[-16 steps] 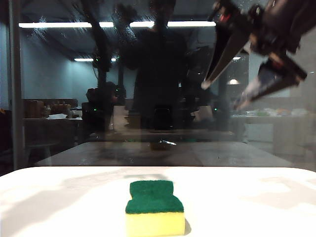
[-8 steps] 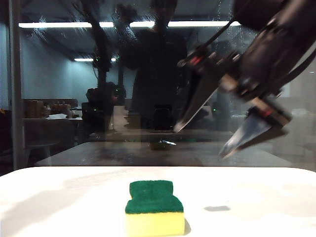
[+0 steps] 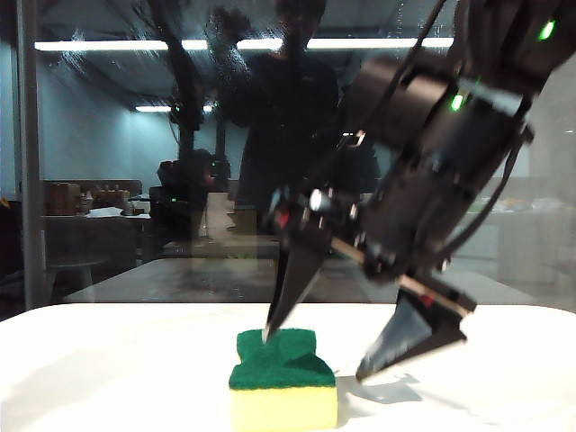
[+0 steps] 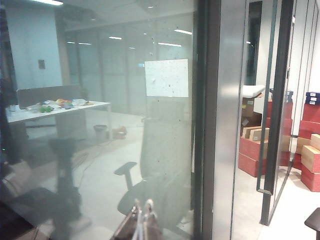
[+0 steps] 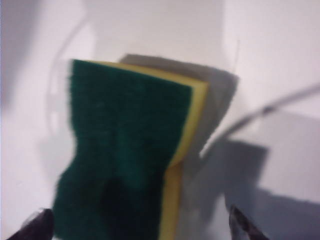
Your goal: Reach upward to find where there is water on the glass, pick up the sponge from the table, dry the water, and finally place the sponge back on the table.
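The sponge (image 3: 283, 382) lay flat at the lower centre of the exterior frame on the white table (image 3: 108, 369), green scouring side up, presumably so a gripper could come down over its yellow sides. The right gripper (image 3: 315, 351) hung above it, right of centre, jaws spread wide and empty; one fingertip stood at the sponge's far top edge, the other off to its right, not yet astride it. The right wrist view showed the sponge (image 5: 125, 155) between both fingertips. Behind stood the glass (image 3: 108, 180). The left gripper (image 4: 142, 227) sat at the lower edge of its own view, facing the pane, fingers seemingly together, holding nothing.
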